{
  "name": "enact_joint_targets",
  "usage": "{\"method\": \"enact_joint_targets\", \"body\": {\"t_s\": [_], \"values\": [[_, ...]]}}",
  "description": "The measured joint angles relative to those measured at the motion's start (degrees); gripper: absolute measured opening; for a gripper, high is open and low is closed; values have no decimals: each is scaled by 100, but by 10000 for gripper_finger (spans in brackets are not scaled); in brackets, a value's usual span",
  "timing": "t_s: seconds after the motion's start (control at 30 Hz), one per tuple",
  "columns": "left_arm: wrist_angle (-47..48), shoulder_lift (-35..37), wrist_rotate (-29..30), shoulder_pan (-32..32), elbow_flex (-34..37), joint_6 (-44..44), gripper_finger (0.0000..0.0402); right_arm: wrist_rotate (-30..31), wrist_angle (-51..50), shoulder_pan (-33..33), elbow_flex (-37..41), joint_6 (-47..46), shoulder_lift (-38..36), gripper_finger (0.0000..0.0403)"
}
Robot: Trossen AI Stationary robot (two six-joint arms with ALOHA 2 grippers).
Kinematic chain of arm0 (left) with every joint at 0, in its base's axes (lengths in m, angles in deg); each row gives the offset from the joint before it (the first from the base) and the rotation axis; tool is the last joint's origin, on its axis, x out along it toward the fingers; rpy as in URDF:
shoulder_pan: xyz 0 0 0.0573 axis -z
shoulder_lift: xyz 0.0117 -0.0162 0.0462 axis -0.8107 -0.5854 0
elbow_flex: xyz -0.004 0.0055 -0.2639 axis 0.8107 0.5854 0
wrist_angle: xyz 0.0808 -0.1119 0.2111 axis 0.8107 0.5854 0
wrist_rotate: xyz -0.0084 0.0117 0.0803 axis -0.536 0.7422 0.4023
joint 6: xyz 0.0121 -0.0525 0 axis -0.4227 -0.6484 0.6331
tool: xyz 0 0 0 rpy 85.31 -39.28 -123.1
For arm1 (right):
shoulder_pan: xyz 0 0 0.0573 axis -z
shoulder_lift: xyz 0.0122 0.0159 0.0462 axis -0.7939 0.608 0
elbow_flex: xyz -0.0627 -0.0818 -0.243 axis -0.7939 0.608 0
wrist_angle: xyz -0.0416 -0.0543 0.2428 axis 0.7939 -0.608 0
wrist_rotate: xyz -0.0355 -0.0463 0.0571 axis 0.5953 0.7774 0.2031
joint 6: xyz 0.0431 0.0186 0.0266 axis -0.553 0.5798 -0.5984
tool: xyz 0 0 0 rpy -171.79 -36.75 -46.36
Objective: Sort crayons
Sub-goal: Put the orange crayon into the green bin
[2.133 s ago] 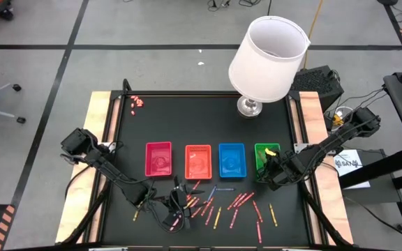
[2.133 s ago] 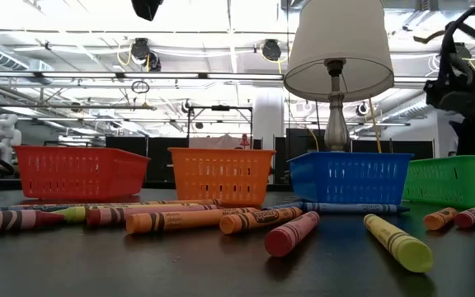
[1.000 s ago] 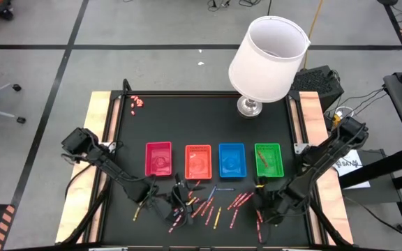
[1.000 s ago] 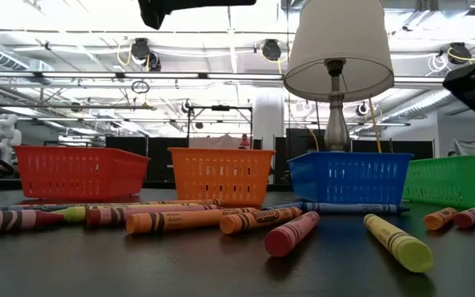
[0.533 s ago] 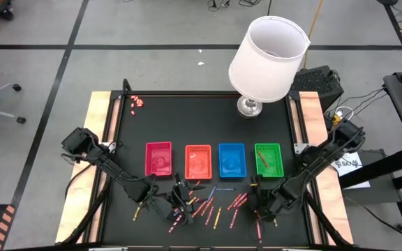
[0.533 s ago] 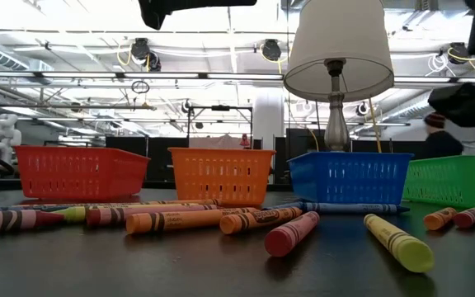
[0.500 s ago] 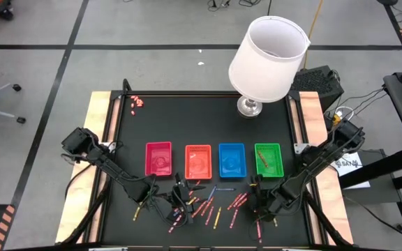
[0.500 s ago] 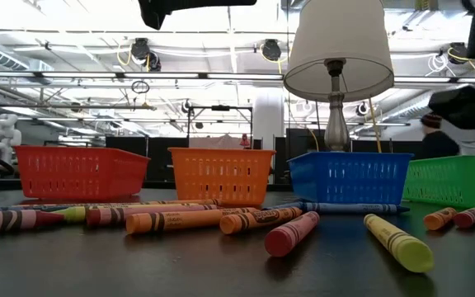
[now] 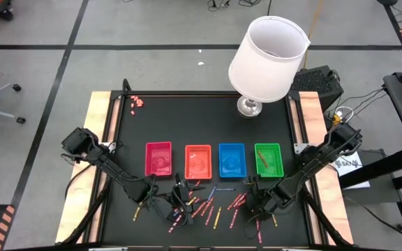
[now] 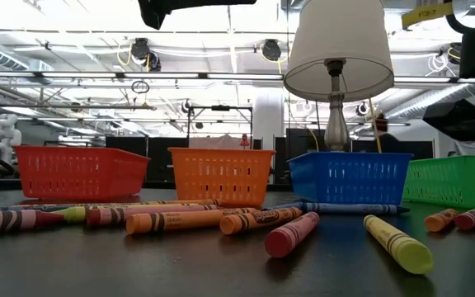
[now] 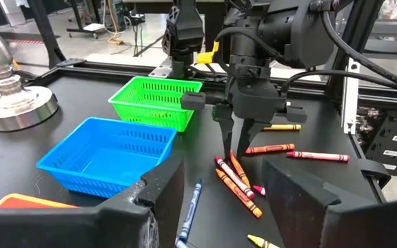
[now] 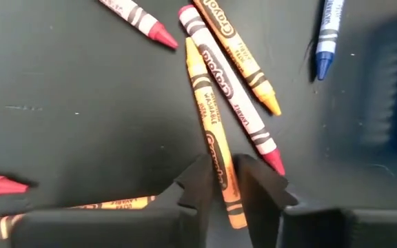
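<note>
Closing on an orange crayon (image 12: 210, 133) near the green basket (image 9: 269, 159), the right gripper (image 12: 220, 180) (over at that basket moments ago) starts another pick; left gripper (image 9: 178, 196) hovers released.

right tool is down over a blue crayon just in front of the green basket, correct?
Not blue. The right wrist view shows the right tool straddling an orange crayon; the blue crayon lies apart from it. The rest holds: in the left wrist view it is down in front of the green basket.
</note>
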Motion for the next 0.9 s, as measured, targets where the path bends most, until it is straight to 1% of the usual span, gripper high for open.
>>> {"method": "enact_joint_targets", "body": {"t_s": [0.17,0.23,0.5,0.7,0.9], "values": [[2,0,0,-1,0,2,196,-107,22,2,4,168,4,12],[2,0,-2,-1,0,2,196,-149,22,4,6,245,4,5],[2,0,-2,0,0,4,196,-191,30,0,12,560,-80,3],[6,0,-2,0,0,4,196,-300,86,-54,43,525,-435,1],[138,-4,-2,-1,0,4,196,-218,281,-194,34,468,-721,1]]}}
